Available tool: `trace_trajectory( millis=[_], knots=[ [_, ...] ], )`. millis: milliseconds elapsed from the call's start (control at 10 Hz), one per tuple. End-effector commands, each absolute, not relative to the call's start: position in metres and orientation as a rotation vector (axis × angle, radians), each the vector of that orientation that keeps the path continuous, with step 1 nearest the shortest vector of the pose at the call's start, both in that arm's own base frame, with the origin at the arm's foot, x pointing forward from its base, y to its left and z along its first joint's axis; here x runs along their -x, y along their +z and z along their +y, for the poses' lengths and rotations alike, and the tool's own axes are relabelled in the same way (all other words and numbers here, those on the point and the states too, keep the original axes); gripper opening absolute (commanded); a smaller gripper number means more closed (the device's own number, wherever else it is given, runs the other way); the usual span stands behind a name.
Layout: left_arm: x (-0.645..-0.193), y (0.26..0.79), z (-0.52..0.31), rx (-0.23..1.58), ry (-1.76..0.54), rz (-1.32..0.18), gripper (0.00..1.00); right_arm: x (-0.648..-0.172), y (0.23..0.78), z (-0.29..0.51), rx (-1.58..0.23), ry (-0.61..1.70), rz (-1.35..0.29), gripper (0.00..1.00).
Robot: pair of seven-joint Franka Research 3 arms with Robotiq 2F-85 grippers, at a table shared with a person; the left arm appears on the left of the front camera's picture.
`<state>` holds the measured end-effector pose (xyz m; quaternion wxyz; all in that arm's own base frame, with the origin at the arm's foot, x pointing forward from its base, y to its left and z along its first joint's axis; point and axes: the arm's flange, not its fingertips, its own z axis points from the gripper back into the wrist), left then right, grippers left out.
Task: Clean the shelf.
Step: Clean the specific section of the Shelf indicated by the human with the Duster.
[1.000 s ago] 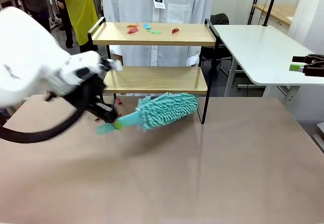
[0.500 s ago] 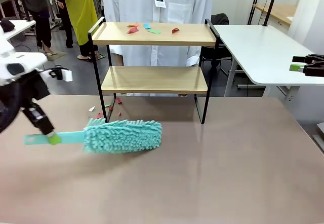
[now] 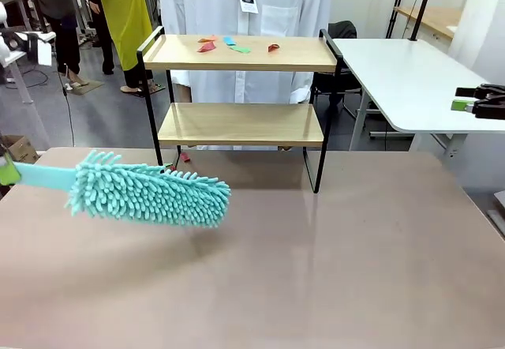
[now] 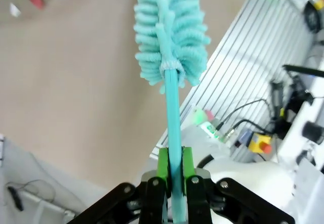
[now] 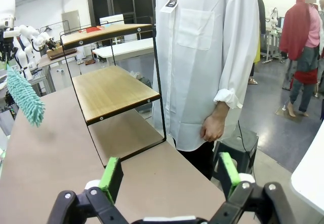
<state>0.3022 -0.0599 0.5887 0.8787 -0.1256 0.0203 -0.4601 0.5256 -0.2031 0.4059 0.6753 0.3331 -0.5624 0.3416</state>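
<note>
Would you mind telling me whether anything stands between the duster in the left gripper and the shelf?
Nothing visible does. The left gripper holds the duster over bare table, left of the shelf. The paper scraps on the top board lie past its raised side rail.

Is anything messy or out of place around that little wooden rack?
Yes: small coloured scraps litter the top board of the shelf, and at least one red scrap lies on the table by its left leg. They look like loose litter, not things stored there.
</note>
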Motion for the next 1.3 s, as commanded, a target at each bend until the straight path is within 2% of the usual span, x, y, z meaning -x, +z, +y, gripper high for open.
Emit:
trace_trajectory(
  millis=[0,100,200,1200],
  knots=[
    [-0.3133,0.6032,-0.0675,0.198,-1.006,0.092,0.13,-0.5263,0.4089,-0.2014,-0.744,0.773,-1.268,1.0],
    [-0.3117,0.6031,-0.0703,0.16,-0.977,0.065,0.13,-0.5263,0.4089,-0.2014,-0.744,0.773,-1.268,1.0],
    [-0.3038,0.5998,-0.0665,0.237,-0.976,0.059,0.13,-0.5263,0.4089,-0.2014,-0.744,0.773,-1.268,1.0],
    [-0.3038,0.5998,-0.0665,0.237,-0.976,0.059,0.13,-0.5263,0.4089,-0.2014,-0.744,0.773,-1.268,1.0]
  ],
)
